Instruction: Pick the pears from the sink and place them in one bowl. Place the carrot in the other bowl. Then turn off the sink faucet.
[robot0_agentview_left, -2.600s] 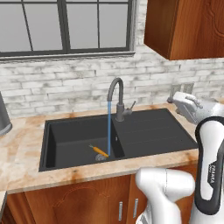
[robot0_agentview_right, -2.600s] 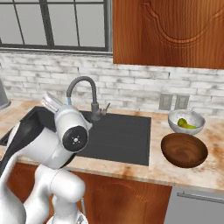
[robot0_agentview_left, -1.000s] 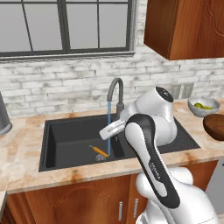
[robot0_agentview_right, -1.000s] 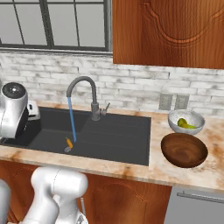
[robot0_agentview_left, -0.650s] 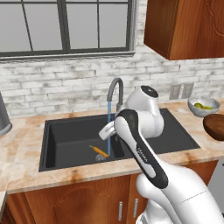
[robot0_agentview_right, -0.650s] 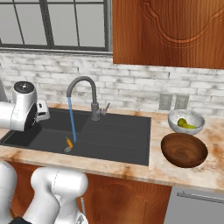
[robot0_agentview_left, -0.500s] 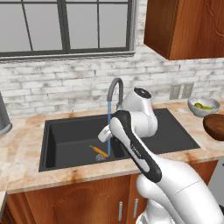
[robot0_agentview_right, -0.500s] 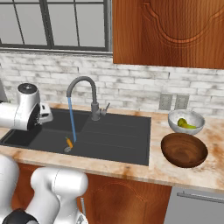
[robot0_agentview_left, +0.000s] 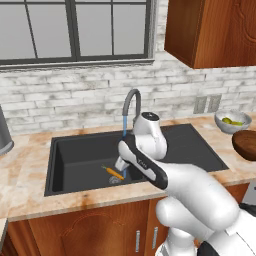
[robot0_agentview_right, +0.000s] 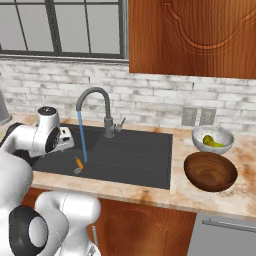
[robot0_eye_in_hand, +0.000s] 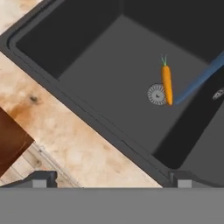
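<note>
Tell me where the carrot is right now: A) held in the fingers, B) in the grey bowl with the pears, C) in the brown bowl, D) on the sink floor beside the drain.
D: the carrot lies on the sink floor right beside the drain, under the water stream.

The arm is glossy white with rounded, bulbous link shells. A dark band runs along one link, bearing small pale lettering too fine to read. Dark round joint caps sit at its joints.
</note>
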